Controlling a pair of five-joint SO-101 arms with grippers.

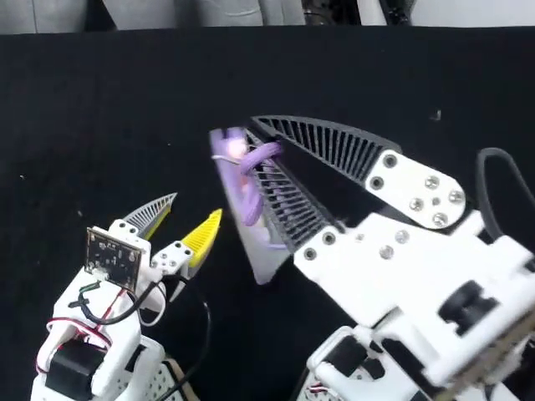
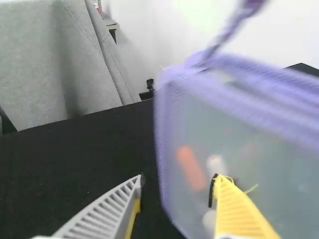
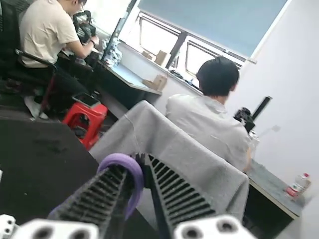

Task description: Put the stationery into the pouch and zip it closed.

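1. A black surface (image 1: pixel 100 100) carries both arms, and a grey chair back (image 2: pixel 50 59) stands beyond its far edge.
2. The pouch (image 1: pixel 251 219), clear with purple trim, hangs on edge near the middle of the surface, between the two arms. Whether its lower corner touches the surface cannot be told.
3. Through the pouch's wall, the left wrist view shows an orange piece of stationery (image 2: pixel 189 167) and a white piece (image 2: pixel 215 164) inside, both blurred.
4. The right arm reaches in from the near right corner and covers the surface beneath it. Its black ribbed right tool (image 1: pixel 251 132) has one finger hooked through the pouch's purple loop (image 3: pixel 122 162), at the top of the pouch.
5. The left arm sits low at the near left. The left tool (image 1: pixel 197 205), with one yellow finger and one grey, is spread apart and holds nothing. It points at the pouch's clear face, close beside it.
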